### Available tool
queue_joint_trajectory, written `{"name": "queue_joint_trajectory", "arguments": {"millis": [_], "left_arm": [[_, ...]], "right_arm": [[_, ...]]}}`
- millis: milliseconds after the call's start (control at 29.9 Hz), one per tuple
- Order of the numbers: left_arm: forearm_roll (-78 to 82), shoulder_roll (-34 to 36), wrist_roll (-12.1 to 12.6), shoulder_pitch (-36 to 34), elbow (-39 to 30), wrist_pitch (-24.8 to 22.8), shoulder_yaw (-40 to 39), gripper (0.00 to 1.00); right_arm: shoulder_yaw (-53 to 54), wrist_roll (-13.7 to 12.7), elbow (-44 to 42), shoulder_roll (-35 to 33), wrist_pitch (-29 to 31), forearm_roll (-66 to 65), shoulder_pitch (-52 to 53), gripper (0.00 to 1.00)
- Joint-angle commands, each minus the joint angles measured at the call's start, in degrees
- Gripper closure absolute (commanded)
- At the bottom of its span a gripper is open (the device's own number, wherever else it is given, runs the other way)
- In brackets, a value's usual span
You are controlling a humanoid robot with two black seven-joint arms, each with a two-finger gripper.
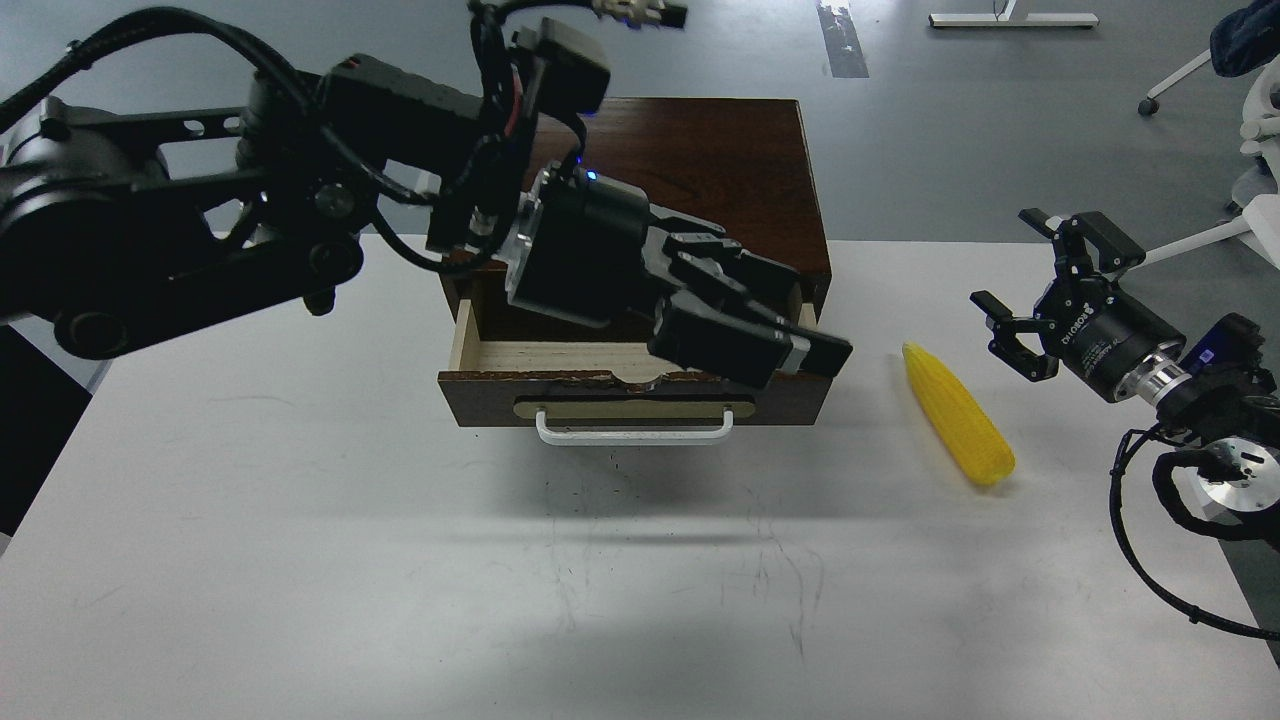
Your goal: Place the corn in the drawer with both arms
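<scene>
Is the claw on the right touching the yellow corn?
Apart. The head view shows white table between the right gripper and the corn.

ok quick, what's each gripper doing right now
left gripper: fingers apart, holding nothing, above the open drawer.
right gripper: open, empty, beside the corn.
</scene>
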Motion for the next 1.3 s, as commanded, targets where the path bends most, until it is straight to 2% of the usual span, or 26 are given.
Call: {"name": "queue_joint_trajectory", "arguments": {"millis": [0, 167, 301, 368, 568, 702, 869, 1069, 1270], "left_arm": [[-21.16, 2.87, -0.04, 2.84, 5.17, 0.00, -0.24, 0.02], [-33.93, 6.04, -0.04, 9.60, 8.69, 0.00, -0.33, 0.02], [-41.32, 8.67, -0.04, 15.40, 11.32, 4.44, -0.77, 0.02], [-44.23, 9.47, -0.04, 18.65, 13.78, 4.97, -2.08, 0.02], [-48.99, 10.17, -0.04, 28.58, 21.17, 4.19, -9.02, 0.02], [-49.34, 10.88, -0.04, 33.87, 21.97, 3.83, -12.45, 0.02], [-50.49, 10.26, -0.04, 39.32, 24.16, 2.16, -17.90, 0.02], [-50.49, 10.09, -0.04, 39.94, 24.16, 1.99, -18.61, 0.02], [-50.40, 10.00, -0.04, 39.94, 23.90, 1.99, -18.61, 0.02]], "right_arm": [[-0.09, 0.00, 0.26, -0.71, 0.00, 0.00, 0.00, 0.00], [-0.09, 0.00, 0.35, -1.59, 0.00, 0.00, 0.00, 0.00], [-0.09, 0.00, 0.70, -2.82, 0.00, 0.00, 0.00, 0.00], [-0.35, 0.00, 0.88, -3.43, 0.00, -0.09, 0.00, 0.00], [-1.23, 0.00, 0.88, -4.14, 0.00, -1.14, 0.00, 0.00], [-1.32, 0.00, 0.70, -5.37, 0.00, -2.72, 0.35, 0.00], [-1.49, 0.00, 1.76, -7.65, 0.00, -20.44, 1.76, 0.00], [-1.49, 0.00, 3.69, -11.52, 0.00, -45.32, 6.50, 0.00], [-3.16, 0.00, 3.60, -11.61, 0.00, -58.16, 8.35, 0.00]]}}
